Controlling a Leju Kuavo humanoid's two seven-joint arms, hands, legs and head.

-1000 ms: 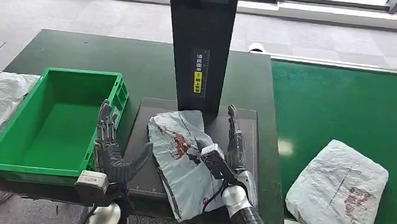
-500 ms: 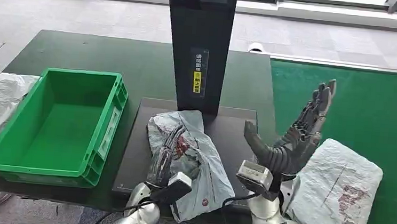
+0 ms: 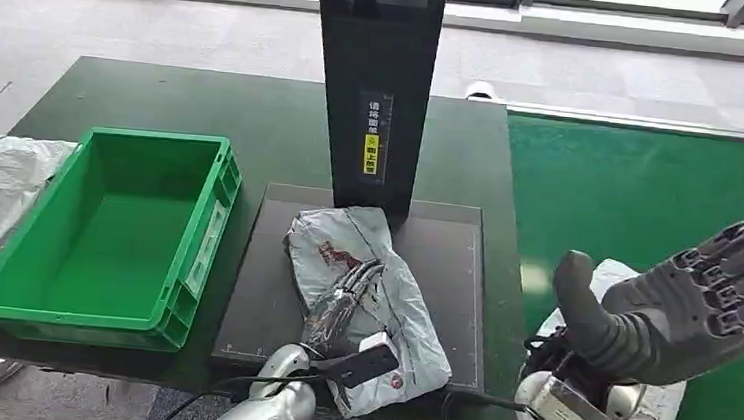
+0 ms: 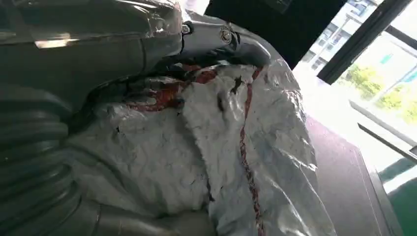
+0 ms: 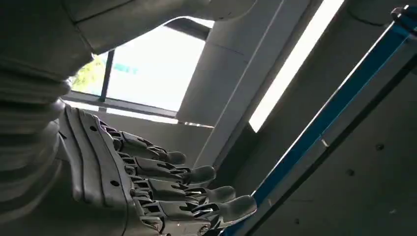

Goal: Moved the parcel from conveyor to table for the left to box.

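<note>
Since half a second ago the right hand has lifted higher over the green conveyor, fingers spread, holding nothing. The left hand lies on the parcel before the black post, grasp unclear. The crinkly bag could slip. The green box, left of the post, offers open room.

The robot's arms are polished silver tubes with black cables trailing near the wrists. Its dark grey, segmented left hand and larger-looking right hand have thick smooth thumbs, small screws, and grey ribbed wrist covers.
</note>
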